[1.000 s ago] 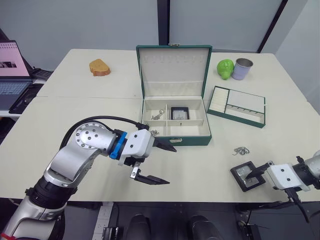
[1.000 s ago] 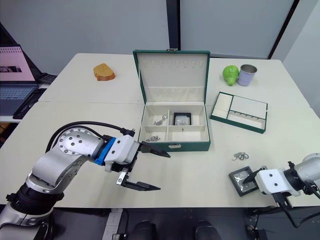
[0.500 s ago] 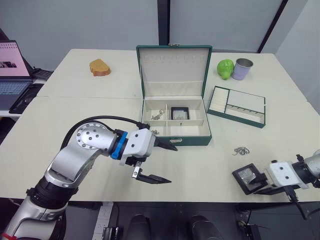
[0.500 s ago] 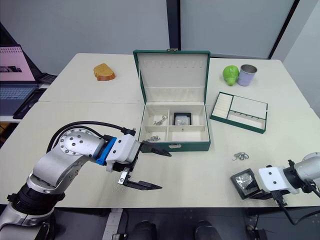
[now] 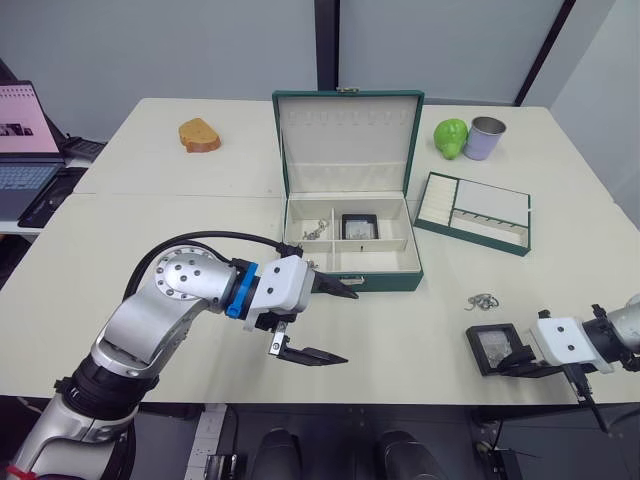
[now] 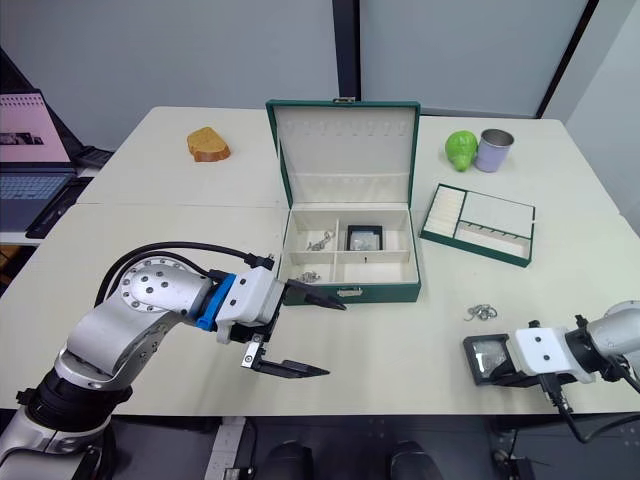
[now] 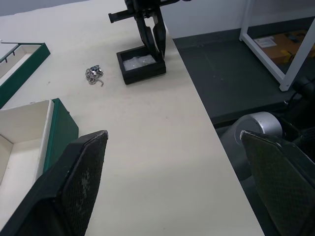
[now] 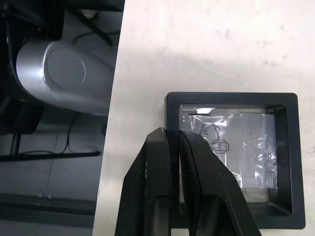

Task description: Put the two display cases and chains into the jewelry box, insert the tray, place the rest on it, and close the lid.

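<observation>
The right pincer (image 8: 171,140) is clamped on the near wall of a black display case (image 5: 494,347), one finger outside the frame and the other inside against the clear top; the case sits near the front right edge of the surface (image 5: 180,230). Through the clear top a small silvery piece in a plastic sleeve is visible. Just beyond that case lies a small clump of silver chain (image 5: 484,300), apart from it.

The left pincer (image 5: 330,323) hangs spread wide over the surface in front of the jewelry box (image 5: 350,262), gripping nothing, one finger pointing toward the box's front wall and the other lower and nearer.

The jewelry box stands open at the middle of the surface, its lid (image 5: 347,140) upright behind it. A second display case (image 5: 358,226) lies in the back middle compartment, and chain clumps (image 5: 315,233) rest in the left compartments.

The tray (image 5: 474,212) sits on the surface to the right of the box, close beside it. Farther back on the right stand a green pepper (image 5: 451,137) and a metal can (image 5: 485,138), just beside each other. A piece of bread (image 5: 199,135) lies at the back left, and a laptop (image 5: 25,140) is on a separate desk at the far left.
</observation>
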